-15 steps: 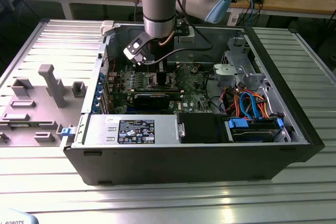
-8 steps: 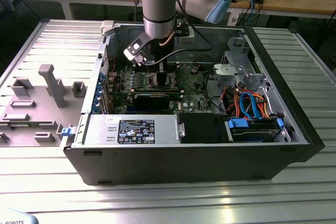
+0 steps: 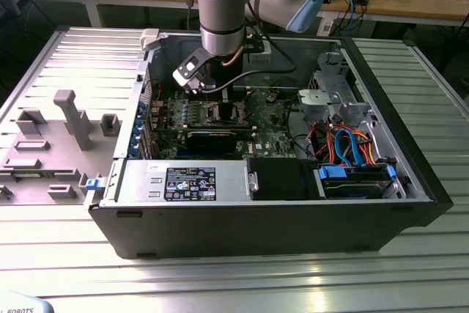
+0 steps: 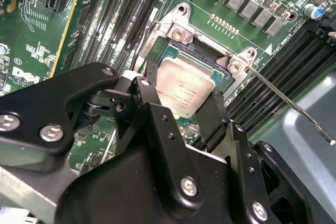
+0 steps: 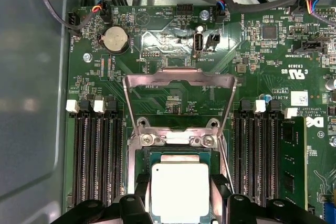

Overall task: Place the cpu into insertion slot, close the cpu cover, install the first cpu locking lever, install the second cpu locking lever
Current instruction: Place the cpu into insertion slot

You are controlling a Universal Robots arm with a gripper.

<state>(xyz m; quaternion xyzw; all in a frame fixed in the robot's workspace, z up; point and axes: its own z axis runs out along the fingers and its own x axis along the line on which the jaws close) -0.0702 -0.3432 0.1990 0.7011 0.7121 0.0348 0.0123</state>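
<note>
Inside the open computer case (image 3: 256, 218), my gripper (image 3: 220, 104) reaches down over the green motherboard. The cpu (image 5: 180, 190), a small silver-topped square, sits between my two black fingers (image 5: 140, 190) and I am shut on it, right at the insertion slot (image 5: 176, 139). In the second wrist view the cpu (image 4: 186, 90) lies level within the slot's metal rim (image 4: 178, 32), with my gripper (image 4: 184, 92) flanking two of its edges. The cpu cover (image 5: 178, 77), a thin silver frame, stands swung back open behind the slot. A thin wire locking lever (image 4: 286, 100) sticks out unlatched beside the slot.
Long black memory slots (image 5: 97, 156) run along both sides of the socket, one holding a green module (image 5: 291, 161). A coin battery (image 5: 115, 39) and cables lie beyond the cover. The case holds a power supply (image 3: 187, 181) and drive cage (image 3: 333, 100). A grey fixture tray (image 3: 55, 144) sits outside.
</note>
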